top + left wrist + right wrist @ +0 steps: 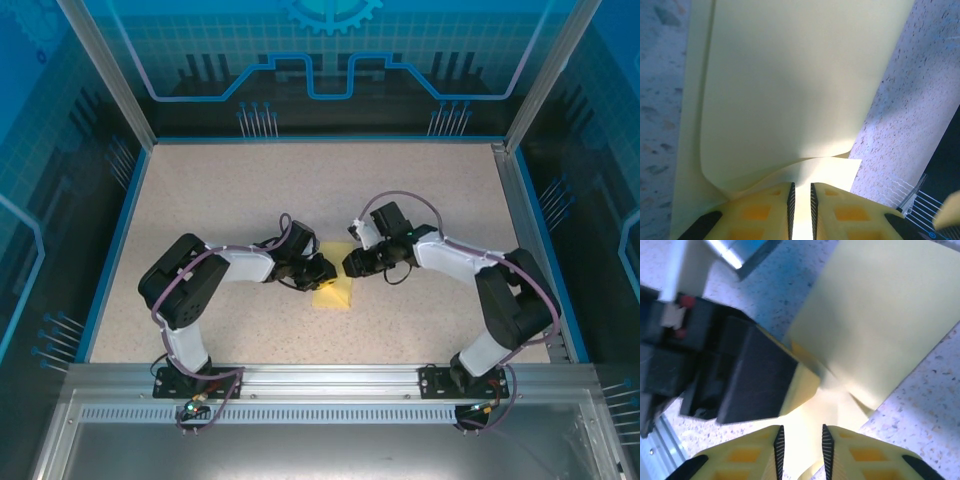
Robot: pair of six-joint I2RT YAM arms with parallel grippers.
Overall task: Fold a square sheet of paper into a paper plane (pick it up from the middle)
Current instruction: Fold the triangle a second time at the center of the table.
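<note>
Here, both arms reach inward to the middle of the table [220,190], and their tips meet over the sheet of paper [335,295], which lies just below the centre of the overhead frame as a small yellow shape, already folded smaller than a square.

The left pincer [322,272] comes at the sheet's left side, a little below its middle, and the right pincer [350,264] at its upper right, the two very close together.

In the left wrist view the left pincer [801,200] is clenched to a slim slit at the bottom of the frame. The near edge of the sheet of paper [790,90] curls up off the table [910,115] and runs into that slit, so it is grasping the paper. A folded layer lies on a wider layer that shows along the left edge.

In the right wrist view the right pincer [801,440] is released, its yellow fingers [745,460] standing apart with a raised fold of the sheet of paper [880,315] between them. The left arm's black housing [755,375] sits on the sheet's left side, and the speckled table [935,405] shows at lower right.
</note>
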